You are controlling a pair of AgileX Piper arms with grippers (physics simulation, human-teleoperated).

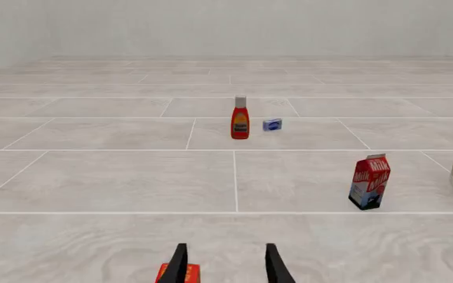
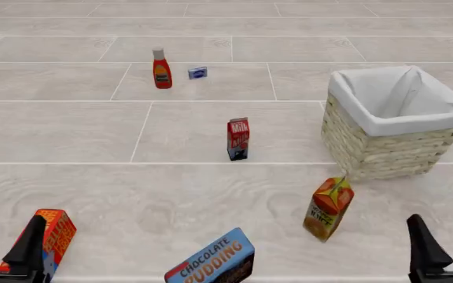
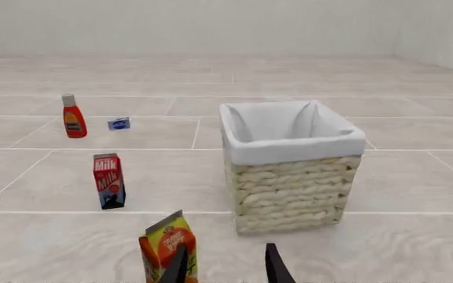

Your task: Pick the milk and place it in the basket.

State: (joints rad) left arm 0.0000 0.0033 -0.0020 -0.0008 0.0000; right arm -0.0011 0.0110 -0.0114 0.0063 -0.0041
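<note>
Pale tiled tabletop (image 2: pixel 210 194) under both our arms. We see the milk (image 2: pixel 238 139) upright mid-table, well apart from the basket (image 2: pixel 384 147) on its right, nothing touching it. Left gripper (image 2: pixel 6 247) low at the near left edge, jaws apart, empty, an orange-red box (image 2: pixel 56 233) just beside it. Right gripper (image 2: pixel 445 244) low at near right, jaws apart, empty. Orange juice carton (image 2: pixel 329 208) tilted near the basket, pudding box (image 2: pixel 210 259) at the near edge, ketchup bottle (image 2: pixel 161 69) and small blue pack (image 2: pixel 197 72) far back
</note>
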